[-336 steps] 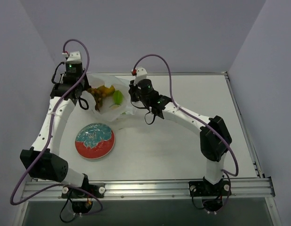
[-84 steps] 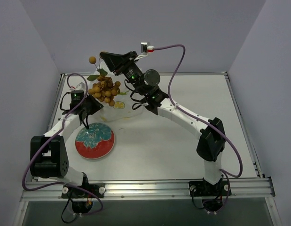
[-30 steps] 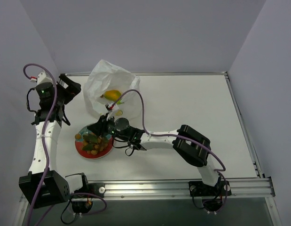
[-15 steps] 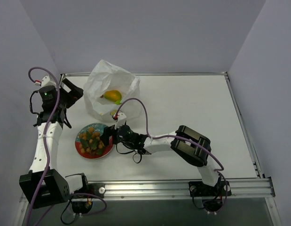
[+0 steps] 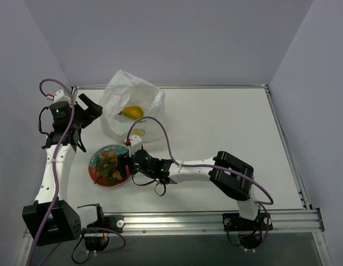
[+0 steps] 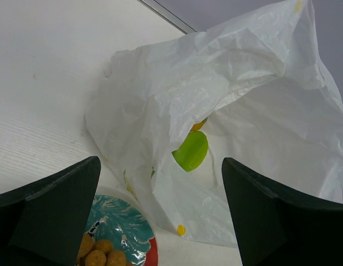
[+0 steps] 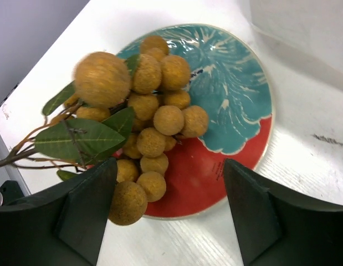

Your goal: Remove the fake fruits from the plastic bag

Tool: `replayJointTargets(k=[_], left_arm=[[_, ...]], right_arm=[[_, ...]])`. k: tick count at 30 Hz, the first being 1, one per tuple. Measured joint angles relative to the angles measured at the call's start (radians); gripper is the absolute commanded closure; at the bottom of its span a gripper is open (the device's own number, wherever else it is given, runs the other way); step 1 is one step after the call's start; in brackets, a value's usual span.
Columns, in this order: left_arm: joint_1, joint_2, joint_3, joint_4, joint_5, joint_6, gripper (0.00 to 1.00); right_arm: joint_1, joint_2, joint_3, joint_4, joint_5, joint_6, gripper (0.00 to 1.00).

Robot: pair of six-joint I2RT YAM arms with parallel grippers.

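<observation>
The plastic bag lies crumpled at the back left, its mouth showing a yellow-orange fruit and a green fruit inside. The bunch of tan-brown balls with green leaves rests on the red-rimmed teal plate, which in the top view is the plate in front of the bag. My right gripper stands open just at the plate's near edge, its left finger beside the lowest balls. My left gripper is open, hovering left of the bag and holding nothing.
A metal rail runs along the near table edge, and grey walls close in the left and back. The right arm's purple cable loops over the table between bag and plate.
My right gripper has opened and let the bunch down onto the plate, then drawn back slightly. The left arm has shifted a little toward the bag, still open.
</observation>
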Motion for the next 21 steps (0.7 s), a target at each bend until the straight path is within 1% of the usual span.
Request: replayJointTargets(k=[2,3,5,9,11,13,14,15,17,18,19,20,21], left_arm=[[-0.012,-0.001,0.005,-0.001,0.0,0.002,0.11],[-0.018,-0.001,0.01,-0.002,0.0,0.004,0.11],[-0.026,-0.001,0.022,-0.007,0.0,0.007,0.11],[-0.035,0.0,0.055,-0.016,-0.001,0.016,0.11],[-0.038,0.003,0.075,-0.021,-0.002,0.016,0.12],[-0.045,0.009,0.1,-0.026,-0.005,0.018,0.12],[-0.049,0.014,0.116,-0.032,-0.008,0.02,0.12],[-0.059,0.023,0.135,-0.04,-0.019,0.024,0.11],[-0.076,0.04,0.171,-0.057,-0.041,0.032,0.12],[-0.086,0.056,0.195,-0.074,-0.055,0.038,0.11],[-0.097,0.074,0.223,-0.086,-0.066,0.043,0.12],[-0.111,0.096,0.254,-0.101,-0.081,0.052,0.12],[-0.125,0.121,0.287,-0.117,-0.096,0.063,0.11]], right_arm=[[0.01,0.009,0.029,-0.011,-0.001,-0.008,0.43],[0.012,0.016,0.042,-0.011,0.0,-0.009,0.52],[0.014,0.036,0.063,0.002,0.003,-0.009,0.58],[0.011,0.107,0.114,0.018,0.001,-0.002,0.64],[0.007,0.152,0.143,0.019,-0.013,0.005,0.63],[0.001,0.191,0.169,0.024,-0.034,0.013,0.57],[-0.002,0.21,0.182,0.024,-0.048,0.015,0.51],[-0.003,0.219,0.187,0.026,-0.058,0.019,0.39],[-0.003,0.221,0.187,0.031,-0.076,0.023,0.29],[-0.006,0.221,0.187,0.042,-0.083,0.023,0.19],[-0.008,0.219,0.187,0.053,-0.087,0.024,0.14],[-0.009,0.216,0.185,0.058,-0.097,0.02,0.07],[-0.01,0.208,0.179,0.062,-0.106,0.02,0.04]])
